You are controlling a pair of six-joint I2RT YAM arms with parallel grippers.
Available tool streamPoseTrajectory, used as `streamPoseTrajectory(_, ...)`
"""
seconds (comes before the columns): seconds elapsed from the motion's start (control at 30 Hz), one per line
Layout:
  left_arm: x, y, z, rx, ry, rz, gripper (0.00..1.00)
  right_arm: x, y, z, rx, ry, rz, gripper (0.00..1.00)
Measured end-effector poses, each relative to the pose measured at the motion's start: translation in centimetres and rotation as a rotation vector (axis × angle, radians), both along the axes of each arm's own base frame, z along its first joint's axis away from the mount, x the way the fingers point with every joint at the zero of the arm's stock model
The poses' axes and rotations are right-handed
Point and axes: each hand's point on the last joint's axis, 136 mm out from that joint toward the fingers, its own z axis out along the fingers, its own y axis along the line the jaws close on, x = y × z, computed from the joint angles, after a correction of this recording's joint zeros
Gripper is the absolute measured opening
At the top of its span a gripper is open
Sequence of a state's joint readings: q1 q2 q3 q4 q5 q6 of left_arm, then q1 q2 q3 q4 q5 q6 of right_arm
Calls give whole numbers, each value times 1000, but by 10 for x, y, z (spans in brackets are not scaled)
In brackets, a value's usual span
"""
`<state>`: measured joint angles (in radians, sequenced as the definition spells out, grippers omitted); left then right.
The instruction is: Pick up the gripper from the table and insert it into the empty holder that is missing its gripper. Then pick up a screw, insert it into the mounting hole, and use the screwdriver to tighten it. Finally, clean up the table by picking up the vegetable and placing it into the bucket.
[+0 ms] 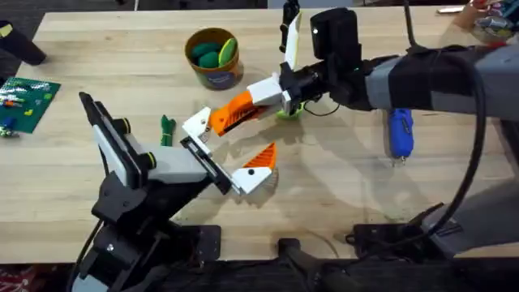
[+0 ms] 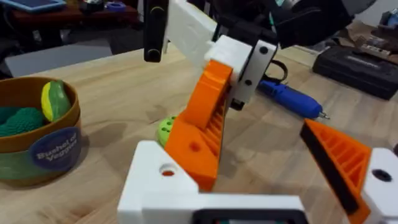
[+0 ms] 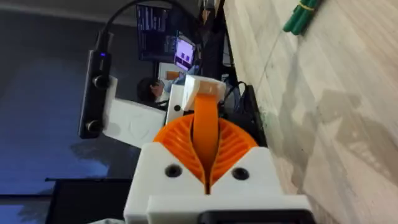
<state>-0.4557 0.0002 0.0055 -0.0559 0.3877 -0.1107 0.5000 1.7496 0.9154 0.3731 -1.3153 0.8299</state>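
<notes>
My right gripper reaches across the table and is shut on the loose gripper finger, an orange ribbed wedge. In the right wrist view that gripper finger sits clamped between my orange pads. It meets the white holder of my left gripper, which stands open, its other orange finger far apart. The blue screwdriver lies to the right. The yellow bucket holds vegetables. Green beans lie on the table. No screw can be made out.
A lime-green round thing lies under the right wrist. A green board with small parts is at the far left edge. A black case lies beyond the screwdriver. Bare wood stretches along the front right.
</notes>
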Motion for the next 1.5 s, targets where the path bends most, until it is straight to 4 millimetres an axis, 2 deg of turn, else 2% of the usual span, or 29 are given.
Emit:
streamPoseTrajectory(0.8, 14, 15, -3, -27, 42, 117, 984, 2, 19, -12, -9, -32, -10, 25)
streamPoseTrajectory(0.97, 16, 17, -3, -28, 46, 133, 984, 4, 22, -14, 35, -65, 19, 24)
streamPoseTrajectory(1.27, 12, 13, -2, -29, 44, 96, 984, -4, 18, -12, 62, -41, 79, 24)
streamPoseTrajectory(1.5, -3, -2, 0, -25, 32, -27, 984, -7, 4, -8, 96, -17, 133, 25)
